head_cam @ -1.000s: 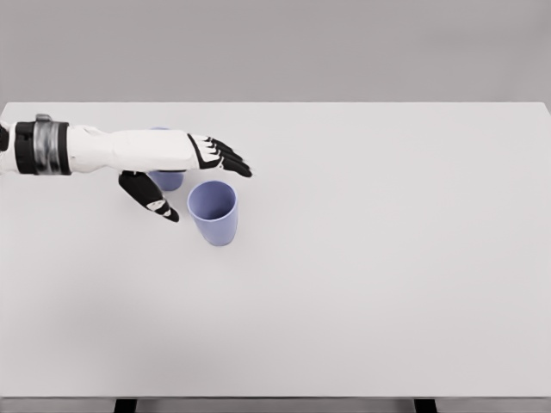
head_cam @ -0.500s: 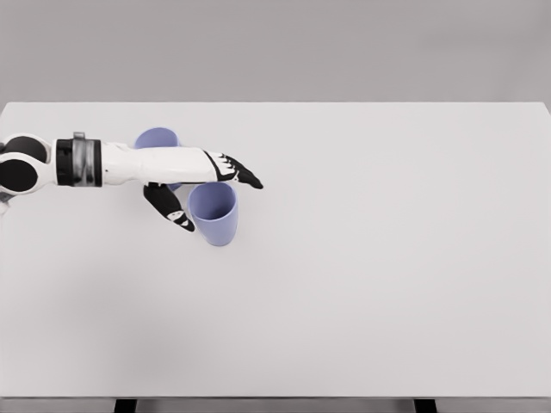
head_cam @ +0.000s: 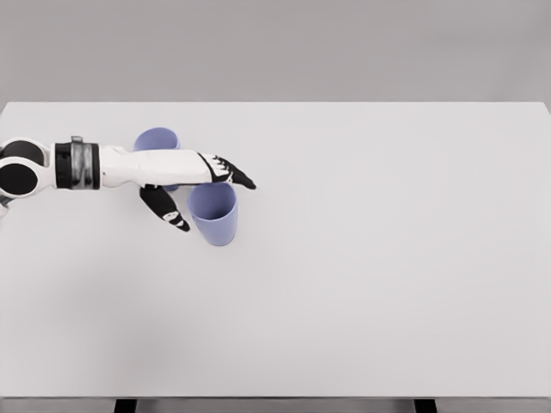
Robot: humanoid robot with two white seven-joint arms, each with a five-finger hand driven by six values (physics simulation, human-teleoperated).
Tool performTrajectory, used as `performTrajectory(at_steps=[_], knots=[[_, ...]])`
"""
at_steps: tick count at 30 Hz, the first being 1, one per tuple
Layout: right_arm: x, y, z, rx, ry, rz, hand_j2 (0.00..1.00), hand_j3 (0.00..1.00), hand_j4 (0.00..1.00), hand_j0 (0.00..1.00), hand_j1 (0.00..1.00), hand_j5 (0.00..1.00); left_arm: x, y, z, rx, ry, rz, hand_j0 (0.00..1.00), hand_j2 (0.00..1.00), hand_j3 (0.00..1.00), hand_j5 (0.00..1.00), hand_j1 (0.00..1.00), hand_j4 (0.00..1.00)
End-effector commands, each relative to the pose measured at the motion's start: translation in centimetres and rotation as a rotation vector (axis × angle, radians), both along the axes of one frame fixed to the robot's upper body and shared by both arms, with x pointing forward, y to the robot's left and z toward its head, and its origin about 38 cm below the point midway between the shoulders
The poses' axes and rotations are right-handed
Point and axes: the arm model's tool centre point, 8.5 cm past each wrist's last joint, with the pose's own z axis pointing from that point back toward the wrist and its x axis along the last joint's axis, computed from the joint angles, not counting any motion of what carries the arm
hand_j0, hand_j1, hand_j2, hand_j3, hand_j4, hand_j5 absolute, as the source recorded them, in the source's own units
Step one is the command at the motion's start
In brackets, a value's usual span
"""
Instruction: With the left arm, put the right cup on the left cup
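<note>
Left hand (head_cam: 194, 182) reaches in from the left edge over the white table (head_cam: 370, 284). Fingers (head_cam: 234, 176) are close together & extend over the rim of the right cup (head_cam: 213, 215); thumb (head_cam: 164, 209) hangs down just left of it. Can't tell if it's touching the cup; nothing clamped. Right cup stands upright, mouth open. Left cup (head_cam: 156, 140) sits behind the forearm, partly hidden, near the right cup. Both cups plain blue-purple, no readable writing or brand on either.
</note>
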Motion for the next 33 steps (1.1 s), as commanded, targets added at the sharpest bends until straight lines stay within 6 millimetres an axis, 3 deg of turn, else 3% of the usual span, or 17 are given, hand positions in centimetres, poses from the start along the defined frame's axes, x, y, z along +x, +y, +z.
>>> performTrajectory(at_steps=[1,33], knots=[[0.0,0.0,0.0,0.001,0.0,0.001,1.0,1.0,1.0,1.0,1.0,1.0,0.3,0.2,0.1,-0.004,-0.003,0.012,1.0,1.0,1.0,1.0,1.0,1.0],[0.0,0.0,0.0,0.001,0.0,0.001,1.0,1.0,1.0,1.0,1.0,1.0,1.0,0.1,-1.2,0.056,-0.029,0.018,1.0,1.0,1.0,1.0,1.0,1.0]])
